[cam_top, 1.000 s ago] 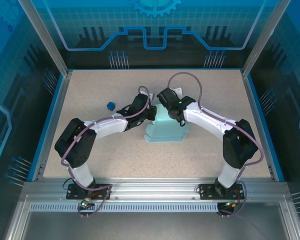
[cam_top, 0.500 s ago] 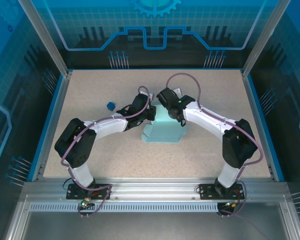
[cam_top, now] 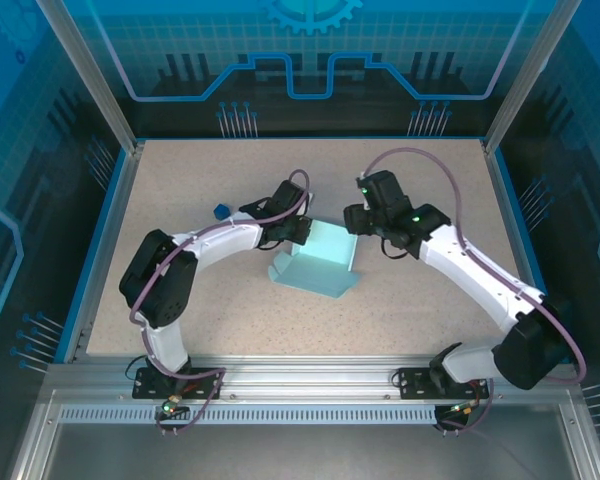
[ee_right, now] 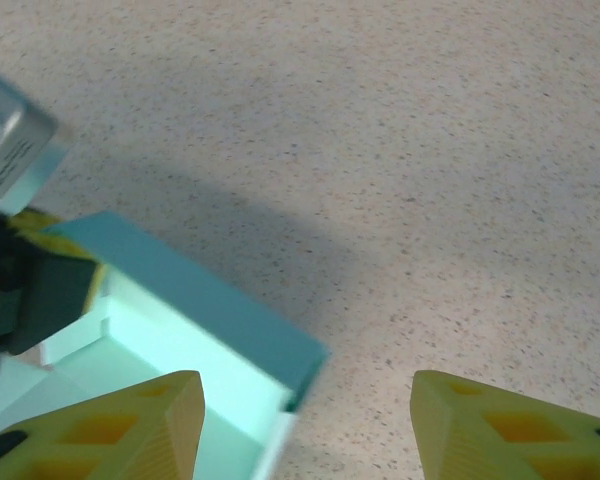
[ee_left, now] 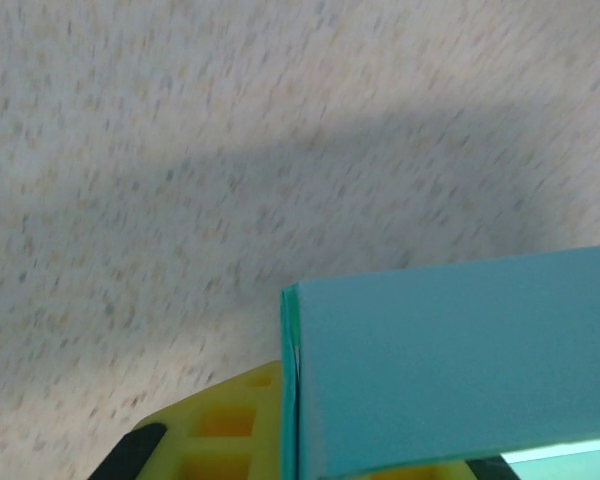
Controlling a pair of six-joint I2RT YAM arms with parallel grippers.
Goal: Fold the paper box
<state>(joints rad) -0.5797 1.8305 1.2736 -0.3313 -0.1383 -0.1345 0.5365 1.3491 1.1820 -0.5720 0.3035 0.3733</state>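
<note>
Sitting half-folded, the pale blue paper box (cam_top: 320,262) has upright walls.

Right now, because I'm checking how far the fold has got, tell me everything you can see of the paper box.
The paper box is pale sky-blue thin card, partly folded: creased walls raised around a paler inside, top open. It sits near the middle of the speckled table, skewed to its edges. The left fingers are shut on its far-left wall; the right fingers hang open by its far-right corner, apparently clear of it.
</note>
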